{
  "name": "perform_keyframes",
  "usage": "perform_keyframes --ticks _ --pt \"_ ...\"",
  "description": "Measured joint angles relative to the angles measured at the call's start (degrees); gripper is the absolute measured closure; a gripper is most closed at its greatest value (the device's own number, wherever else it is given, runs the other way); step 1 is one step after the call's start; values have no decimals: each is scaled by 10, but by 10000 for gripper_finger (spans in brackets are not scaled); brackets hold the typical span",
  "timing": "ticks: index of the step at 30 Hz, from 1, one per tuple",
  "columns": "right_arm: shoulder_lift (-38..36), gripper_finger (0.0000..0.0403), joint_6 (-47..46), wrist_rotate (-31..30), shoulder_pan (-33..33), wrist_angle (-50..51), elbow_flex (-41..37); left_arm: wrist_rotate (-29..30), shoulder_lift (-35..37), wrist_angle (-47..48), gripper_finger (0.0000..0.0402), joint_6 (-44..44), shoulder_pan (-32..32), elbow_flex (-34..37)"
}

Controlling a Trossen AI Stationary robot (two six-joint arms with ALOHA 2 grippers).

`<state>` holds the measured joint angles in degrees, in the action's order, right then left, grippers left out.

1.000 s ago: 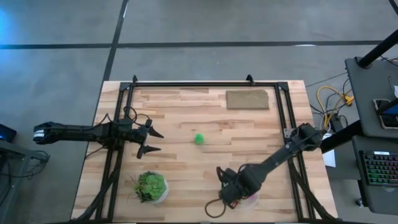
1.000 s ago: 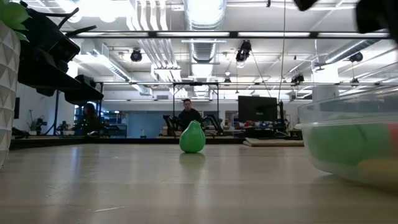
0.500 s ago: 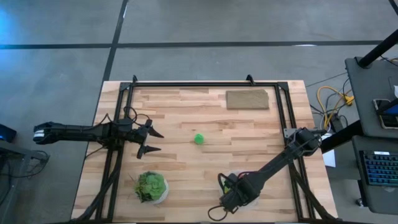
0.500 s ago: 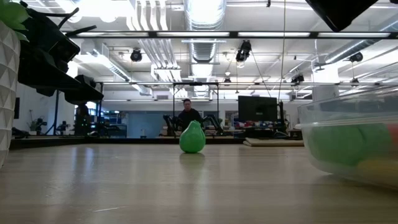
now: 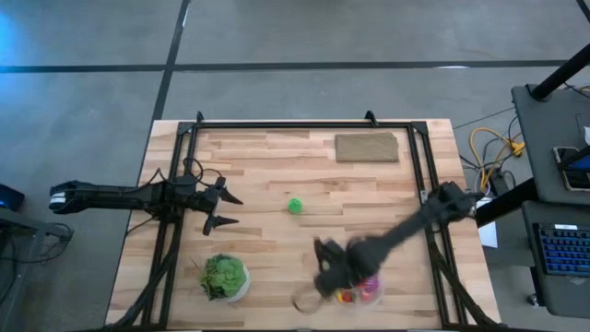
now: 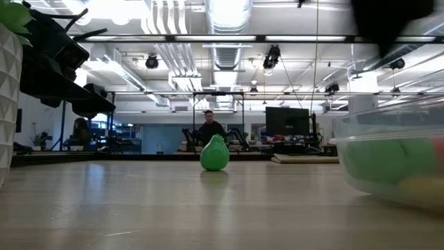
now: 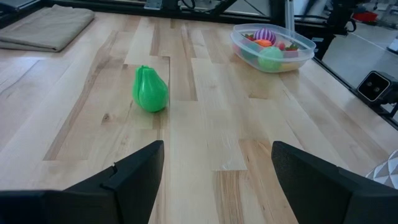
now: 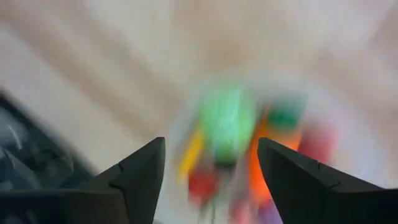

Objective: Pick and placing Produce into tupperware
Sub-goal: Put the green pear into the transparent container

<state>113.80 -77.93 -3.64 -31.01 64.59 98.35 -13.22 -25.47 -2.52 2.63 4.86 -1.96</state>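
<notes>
The tupperware (image 5: 359, 291) is a clear round container near the table's front edge, right of centre, with several small colourful produce pieces (image 7: 266, 38) lying in it. A green toy pear (image 5: 295, 206) stands upright on its base at mid-table. My right gripper (image 5: 324, 267) is blurred by motion just left of the tupperware. In its wrist view it (image 8: 211, 180) is open, with nothing between the fingers and the produce below. My left gripper (image 5: 221, 208) waits open near the table's left edge, pointing at the pear (image 7: 150, 90).
A white bowl of leafy greens (image 5: 224, 277) stands at the front left. A folded tan cloth (image 5: 367, 148) lies at the far right. A black frame (image 5: 304, 124) runs along the table's edges. Bare wood lies between the pear and the tupperware.
My right gripper has swung from above the tupperware toward the table's left and a little toward the far edge, fast enough to blur. The tupperware's contents, covered by the arm before, now show from above. The pear and my left arm have kept still.
</notes>
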Motion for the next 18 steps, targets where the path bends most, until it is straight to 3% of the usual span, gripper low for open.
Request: perform_keyframes --ticks 4,9,14,18 --pt "-10 161 146 -94 74 10 45 0 0 0 118 0 0 0" --pt "-4 159 329 -95 175 11 58 0 0 0 118 0 0 0" --pt "17 134 405 -14 275 -26 44 0 0 0 118 0 0 0" --pt "31 108 461 23 309 -48 42 0 0 0 118 0 0 0"
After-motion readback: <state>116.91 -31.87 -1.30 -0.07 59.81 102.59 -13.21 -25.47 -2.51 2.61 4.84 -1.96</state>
